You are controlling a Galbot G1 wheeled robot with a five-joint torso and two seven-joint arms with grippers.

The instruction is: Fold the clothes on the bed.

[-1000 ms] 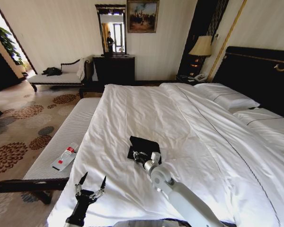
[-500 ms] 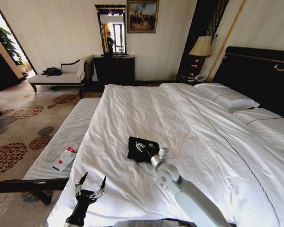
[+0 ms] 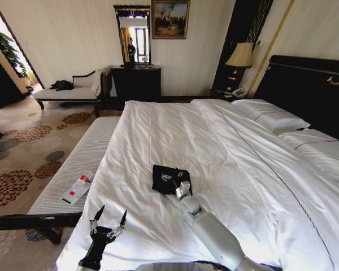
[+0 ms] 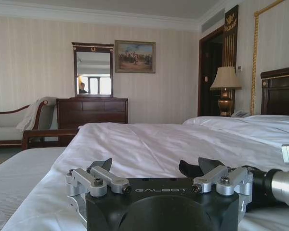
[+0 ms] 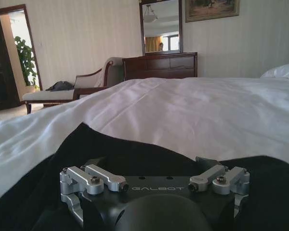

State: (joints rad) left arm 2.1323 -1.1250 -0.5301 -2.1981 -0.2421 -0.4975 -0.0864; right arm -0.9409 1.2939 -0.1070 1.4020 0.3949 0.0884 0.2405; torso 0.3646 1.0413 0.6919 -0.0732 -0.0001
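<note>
The clothes [image 3: 168, 176] are a small black bundle, lying on the near part of the bed [image 3: 175, 130] with its white duvet. My right gripper [image 3: 176, 185] rests open on the bundle's middle, the arm stretched low over the duvet. In the right wrist view the right gripper [image 5: 151, 166] lies on the black clothes [image 5: 135, 154], jaws spread wide. My left gripper [image 3: 110, 216] hovers open at the bed's near left corner, apart from the clothes. The left wrist view shows the left gripper [image 4: 156, 166] with the clothes [image 4: 190, 168] just beyond.
A padded bench [image 3: 85, 158] runs along the bed's left side and carries a white and red packet [image 3: 77, 189]. Pillows [image 3: 271, 116] and a dark headboard [image 3: 311, 90] are on the right. A chaise [image 3: 68, 93], a dresser [image 3: 137, 82] and a lamp [image 3: 240, 56] stand far off.
My right arm has dropped lower and flatter over the duvet, and its wrist swung slightly left, with the gripper staying at the clothes. The left gripper has not moved.
</note>
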